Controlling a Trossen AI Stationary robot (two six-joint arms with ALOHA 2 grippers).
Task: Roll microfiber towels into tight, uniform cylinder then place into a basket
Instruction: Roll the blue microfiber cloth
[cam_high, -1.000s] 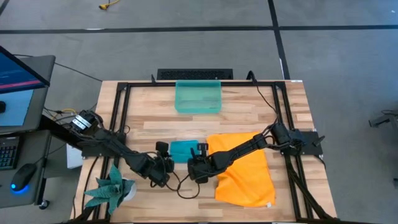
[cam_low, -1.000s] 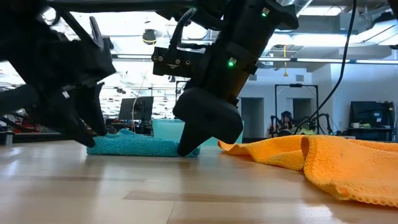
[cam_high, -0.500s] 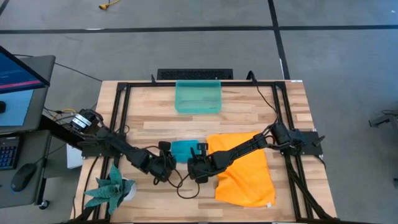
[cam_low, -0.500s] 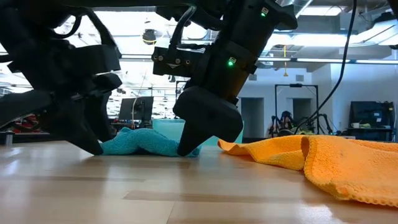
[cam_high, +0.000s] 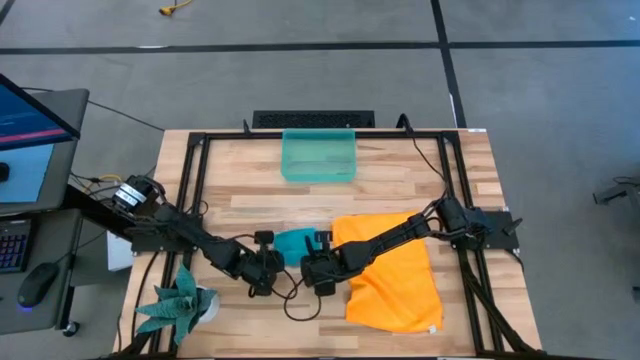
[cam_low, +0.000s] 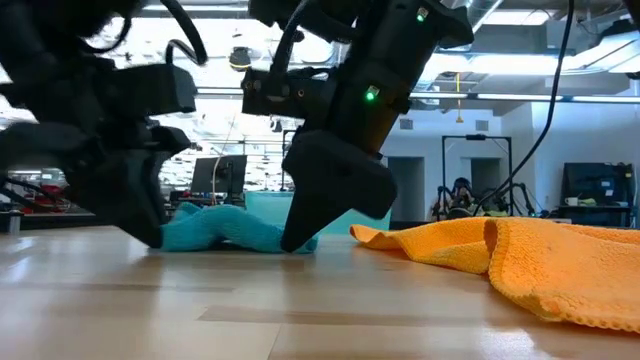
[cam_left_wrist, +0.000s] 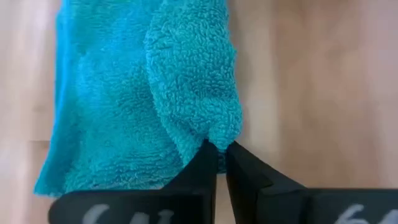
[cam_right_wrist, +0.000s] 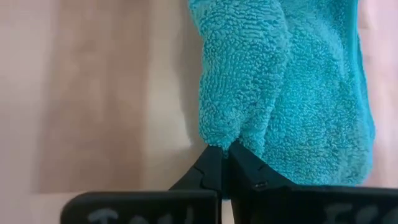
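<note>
Between the two arms at the table's near middle lies the teal towel (cam_high: 293, 241), its long axis running arm to arm, the left gripper (cam_high: 262, 270) and right gripper (cam_high: 318, 268) each pinching a near corner.

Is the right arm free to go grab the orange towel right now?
Probably not yet: the right gripper is shut on the teal towel, though the orange towel lies uncovered just beside that arm.

We find no legible text, label, brand, number or sign on any item. Pale marks on each gripper body, seen in the two wrist views, are too blurred for us to read.
</note>
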